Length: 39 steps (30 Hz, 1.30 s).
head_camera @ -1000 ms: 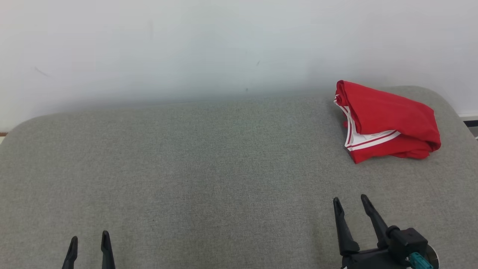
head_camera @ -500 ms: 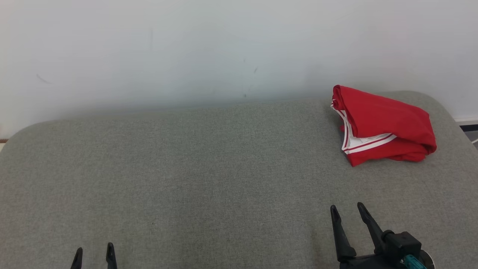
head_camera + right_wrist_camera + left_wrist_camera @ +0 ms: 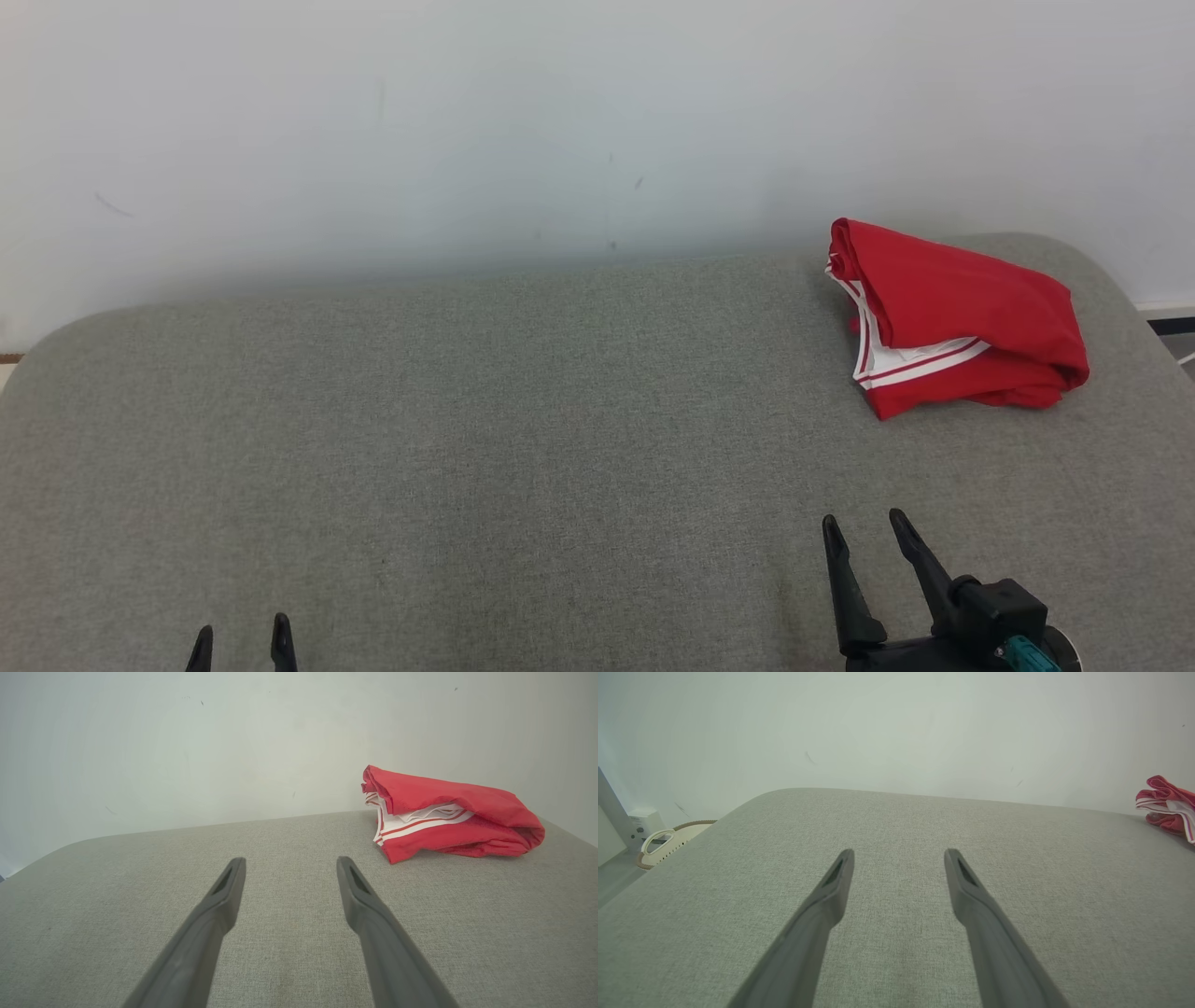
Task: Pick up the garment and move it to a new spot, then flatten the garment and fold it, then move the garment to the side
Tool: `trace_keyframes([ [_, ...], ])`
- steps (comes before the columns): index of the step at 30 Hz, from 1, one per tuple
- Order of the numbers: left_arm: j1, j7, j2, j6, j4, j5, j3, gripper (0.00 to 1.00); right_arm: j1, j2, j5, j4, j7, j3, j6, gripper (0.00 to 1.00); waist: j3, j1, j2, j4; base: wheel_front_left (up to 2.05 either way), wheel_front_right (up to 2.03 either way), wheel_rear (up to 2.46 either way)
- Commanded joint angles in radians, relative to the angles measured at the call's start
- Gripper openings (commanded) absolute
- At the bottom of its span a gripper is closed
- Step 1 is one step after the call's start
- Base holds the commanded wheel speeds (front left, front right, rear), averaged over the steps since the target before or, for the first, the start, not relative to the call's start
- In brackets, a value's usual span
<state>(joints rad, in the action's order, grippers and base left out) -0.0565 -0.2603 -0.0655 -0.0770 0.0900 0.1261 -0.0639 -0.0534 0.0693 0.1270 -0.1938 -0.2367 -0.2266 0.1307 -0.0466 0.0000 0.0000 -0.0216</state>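
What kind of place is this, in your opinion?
Probably a plain indoor room set up for folding clothes: a wide grey fabric-covered surface stands against a bare white wall, with a folded red garment with white stripes lying on it.

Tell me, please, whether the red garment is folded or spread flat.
Folded: the garment lies in a compact layered bundle, its white-striped edges stacked.

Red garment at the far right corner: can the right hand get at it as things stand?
Probably yes. The right hand is open and empty, the red garment lies ahead and slightly to its right, and only bare grey surface lies between. Whether the arm stretches that far I can't confirm.
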Motion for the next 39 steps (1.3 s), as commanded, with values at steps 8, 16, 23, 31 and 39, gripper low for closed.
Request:
trace_keyframes([
  [8,0.000,-0.004,-0.009,-0.012,0.009,0.002,0.002,1.00,-0.007,-0.004,-0.007,-0.004,0.003,0.000,0.000,1.00,-0.002,0.0000,0.0000,0.000,0.00,0.00,0.00],
  [16,-0.002,-0.004,-0.009,-0.020,-0.005,0.013,-0.004,1.00,-0.009,-0.002,-0.004,-0.008,0.003,-0.002,0.000,1.00,-0.005,0.0000,0.0000,-0.002,0.00,0.00,0.00],
  [23,-0.015,-0.004,-0.008,-0.018,-0.021,0.018,-0.005,1.00,-0.009,-0.002,-0.003,-0.008,0.002,-0.003,0.000,1.00,-0.007,0.0000,0.0000,-0.003,0.00,0.00,0.00],
  [31,0.008,0.013,0.009,-0.009,0.032,0.092,0.007,0.00,0.012,0.004,0.076,-0.045,0.030,0.027,0.000,0.00,-0.006,0.0000,0.0000,-0.003,0.00,0.00,0.00],
  [39,0.036,0.004,0.010,0.018,0.049,0.274,0.056,0.00,-0.021,0.021,0.259,-0.076,0.106,0.094,0.000,0.00,-0.001,0.0000,0.0000,-0.001,0.00,0.00,0.00],
])
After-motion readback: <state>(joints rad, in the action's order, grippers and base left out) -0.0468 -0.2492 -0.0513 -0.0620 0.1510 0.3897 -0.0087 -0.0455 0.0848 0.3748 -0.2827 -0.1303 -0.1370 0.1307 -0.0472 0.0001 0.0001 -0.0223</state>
